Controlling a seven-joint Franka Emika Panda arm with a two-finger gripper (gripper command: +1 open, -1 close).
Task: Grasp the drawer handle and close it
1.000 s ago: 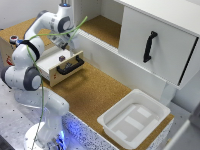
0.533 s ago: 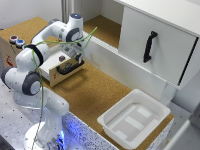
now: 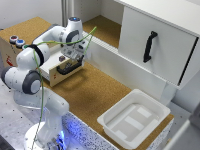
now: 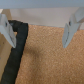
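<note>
The small cream-white drawer (image 3: 56, 66) sticks out of a wooden box at the exterior view's left. Its short black curved drawer handle (image 3: 70, 67) is on the front face. My gripper (image 3: 76, 56) hangs just above and slightly beside the handle, touching nothing. In the wrist view the fingers (image 4: 4, 31) stand wide apart with part of the black handle and cork floor between them. There the black handle (image 4: 17, 52) runs along one side, close to one finger and partly inside the gap. The gripper (image 4: 38, 30) is open and empty.
A big white cabinet panel (image 3: 155, 45) with a long upright black handle (image 3: 149, 46) stands at the exterior view's right. A white tray (image 3: 134, 119) lies on the cork floor (image 3: 95, 90) in front. Red and blue knobs (image 3: 17, 41) sit on the wooden box.
My gripper has come down and shifted toward the exterior view's right, from above the box to just over the drawer handle. The drawer has not moved.
</note>
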